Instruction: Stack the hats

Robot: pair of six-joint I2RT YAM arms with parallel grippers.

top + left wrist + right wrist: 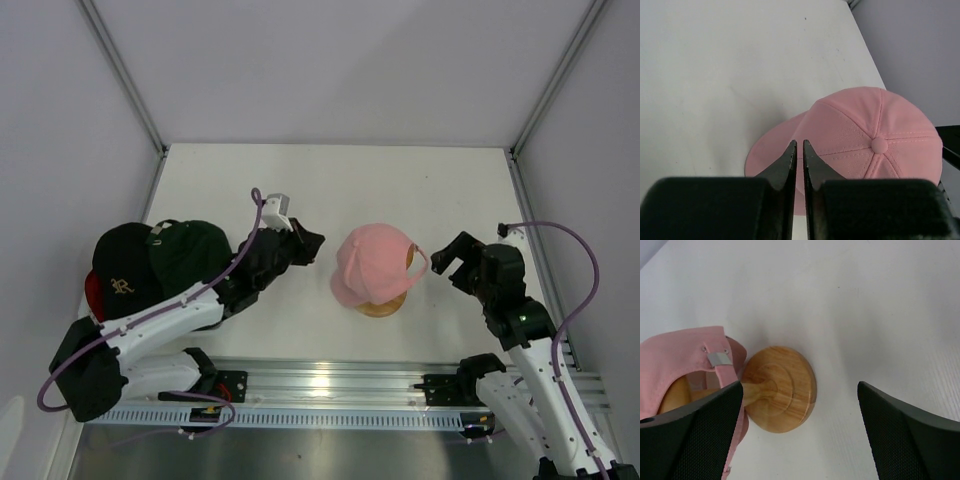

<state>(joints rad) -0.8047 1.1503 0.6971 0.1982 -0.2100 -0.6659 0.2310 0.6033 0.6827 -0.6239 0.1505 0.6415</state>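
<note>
A pink hat (pixel 368 262) sits on a round wooden stand (pixel 383 305) in the middle of the table. My left gripper (pixel 312 245) hovers just left of its brim, jaws shut with only a thin slit and nothing between them; in the left wrist view the gripper (pixel 798 142) points at the pink hat (pixel 860 135). My right gripper (pixel 445 262) stands open to the right of the hat. In the right wrist view the gripper (pixel 800 390) frames the stand's base (pixel 782 390), with the hat's back strap (pixel 717 359) at the left finger. A black hat with a gold emblem (pixel 120 268), a dark green hat (pixel 192 250) and a red hat (pixel 93 293) lie piled at the left.
The pile of hats lies close to the left wall (pixel 60 150), beside the left arm's base. White table surface (pixel 340 185) stretches behind the stand to the back wall. A metal rail (pixel 330 385) runs along the near edge.
</note>
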